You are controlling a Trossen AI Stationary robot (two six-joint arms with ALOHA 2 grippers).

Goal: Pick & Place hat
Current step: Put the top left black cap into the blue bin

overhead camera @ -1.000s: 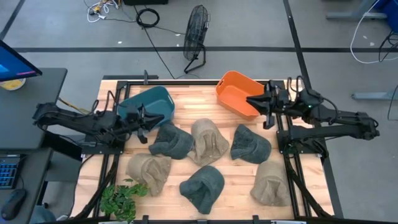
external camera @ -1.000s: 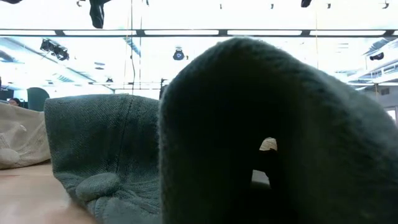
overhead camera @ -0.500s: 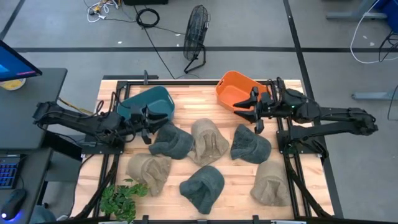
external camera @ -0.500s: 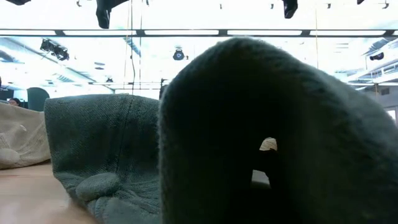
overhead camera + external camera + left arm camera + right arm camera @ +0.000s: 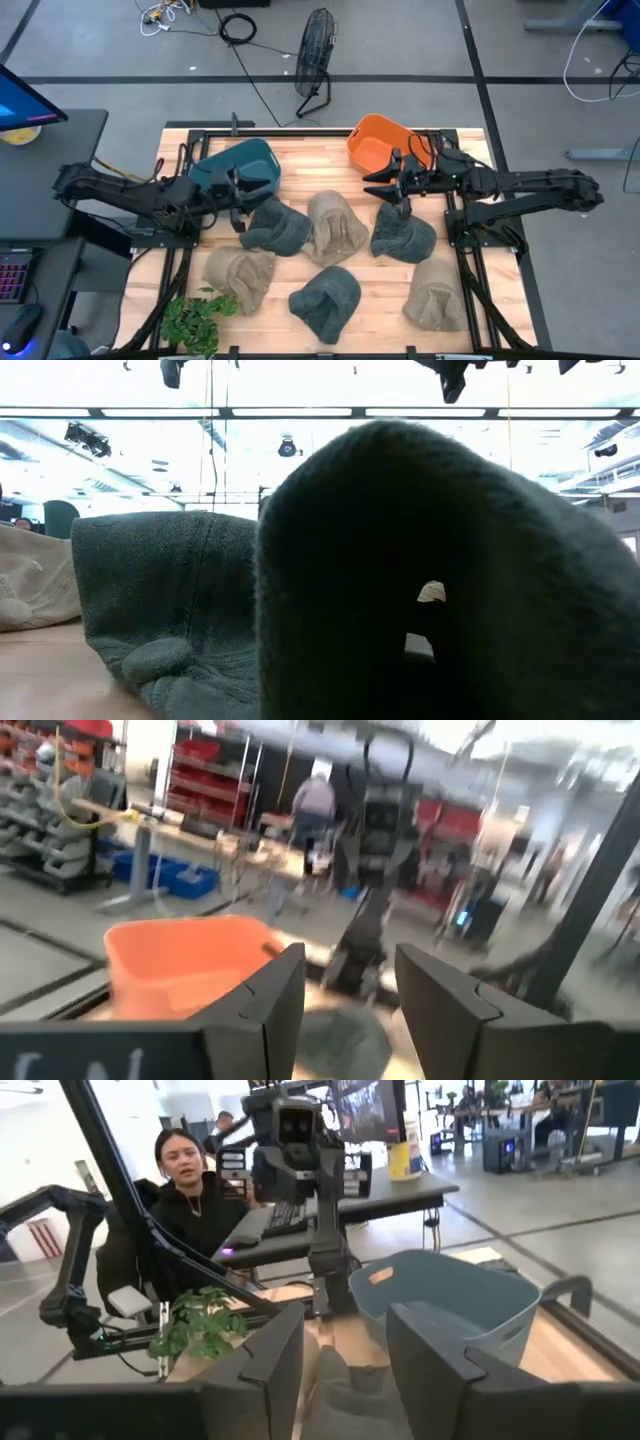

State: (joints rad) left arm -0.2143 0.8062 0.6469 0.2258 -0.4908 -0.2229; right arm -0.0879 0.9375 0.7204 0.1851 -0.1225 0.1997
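six hats are lying on the wooden table, the nearest a dark green hat at the front edge. farther back, the right gripper is hovering with fingers spread wide above another green hat; the left gripper, also spread, is waiting near the teal bin. beyond is the orange bin. a shallow pinch would risk the cloth slipping free.
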